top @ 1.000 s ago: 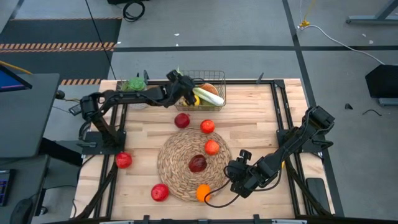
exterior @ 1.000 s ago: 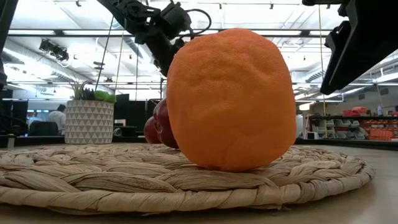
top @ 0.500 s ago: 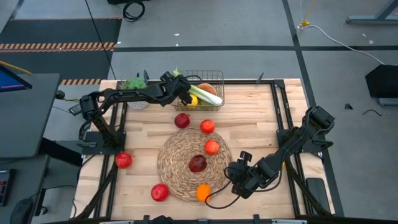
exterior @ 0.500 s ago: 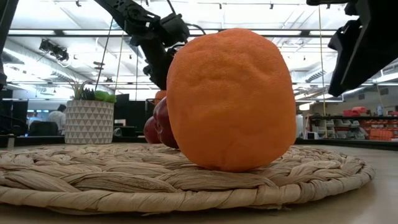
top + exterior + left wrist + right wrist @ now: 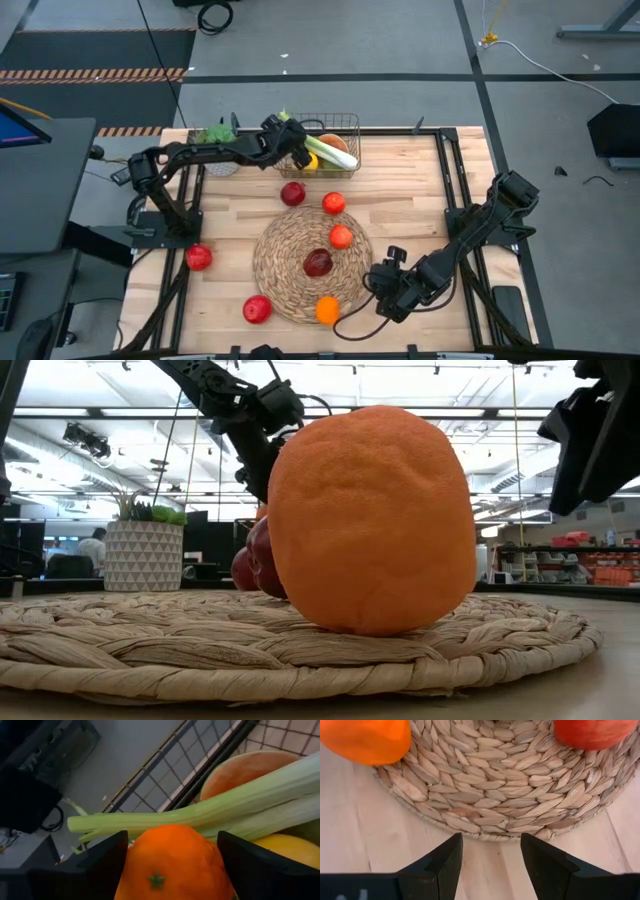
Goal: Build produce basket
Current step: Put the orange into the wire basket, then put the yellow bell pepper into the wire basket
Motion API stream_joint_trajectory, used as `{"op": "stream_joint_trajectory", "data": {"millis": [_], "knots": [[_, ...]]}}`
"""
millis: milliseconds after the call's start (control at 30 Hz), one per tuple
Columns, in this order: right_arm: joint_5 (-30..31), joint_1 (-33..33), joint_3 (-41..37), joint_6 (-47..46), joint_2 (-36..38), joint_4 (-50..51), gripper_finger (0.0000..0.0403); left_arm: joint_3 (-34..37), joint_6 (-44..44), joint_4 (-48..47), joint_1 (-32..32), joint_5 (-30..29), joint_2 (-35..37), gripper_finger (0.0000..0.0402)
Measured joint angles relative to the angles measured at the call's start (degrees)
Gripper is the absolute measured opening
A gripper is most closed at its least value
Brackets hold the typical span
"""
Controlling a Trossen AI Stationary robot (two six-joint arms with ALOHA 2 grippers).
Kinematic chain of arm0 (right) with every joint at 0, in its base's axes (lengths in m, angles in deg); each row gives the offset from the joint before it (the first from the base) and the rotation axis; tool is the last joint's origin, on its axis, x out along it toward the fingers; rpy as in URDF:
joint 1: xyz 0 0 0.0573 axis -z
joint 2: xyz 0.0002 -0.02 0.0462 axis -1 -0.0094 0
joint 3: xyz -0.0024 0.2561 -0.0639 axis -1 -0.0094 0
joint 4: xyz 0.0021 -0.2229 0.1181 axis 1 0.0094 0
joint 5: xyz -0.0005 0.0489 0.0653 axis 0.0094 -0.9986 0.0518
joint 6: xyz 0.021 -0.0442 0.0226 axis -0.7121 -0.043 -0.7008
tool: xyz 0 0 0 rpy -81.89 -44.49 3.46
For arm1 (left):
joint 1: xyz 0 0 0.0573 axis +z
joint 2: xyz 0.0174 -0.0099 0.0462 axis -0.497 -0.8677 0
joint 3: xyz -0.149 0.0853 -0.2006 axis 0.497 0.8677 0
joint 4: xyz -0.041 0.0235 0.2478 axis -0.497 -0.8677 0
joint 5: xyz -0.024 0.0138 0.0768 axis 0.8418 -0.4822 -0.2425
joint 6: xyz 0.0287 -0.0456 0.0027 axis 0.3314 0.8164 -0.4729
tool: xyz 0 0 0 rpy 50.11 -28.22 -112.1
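Left pincer [image 5: 297, 153] clamps an orange [image 5: 172, 865] above the basket [image 5: 345, 122]; right pincer [image 5: 490, 855] gapes; no writing.

Lab or workshop: shelving [image 5: 590, 560], ceiling strip lights [image 5: 120, 410], floor hazard tape [image 5: 95, 73]

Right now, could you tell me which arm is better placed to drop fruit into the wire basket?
Left: its end effector holds an orange at the basket; the right end effector is empty.
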Motion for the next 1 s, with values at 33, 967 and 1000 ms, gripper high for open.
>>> {"op": "stream_joint_trajectory", "data": {"millis": [33, 967, 1000], "knots": [[-0.3, -0.1, 0.0, 0.0, 0.0, 0.0, 0.0208, 0.0, 0.0, -0.2, 0.0, 0.0, 0.0, 0.0314], [-0.3, -0.5, 0.0, 3.5, 0.0, 5.9, 0.0208, -2.0, -1.8, 0.5, -5.3, 2.2, 0.5, 0.0316], [0.3, -0.5, 0.0, 3.4, 0.0, 6.6, 0.0208, -2.7, -1.9, 0.4, -6.1, 2.1, 0.7, 0.0316]]}}
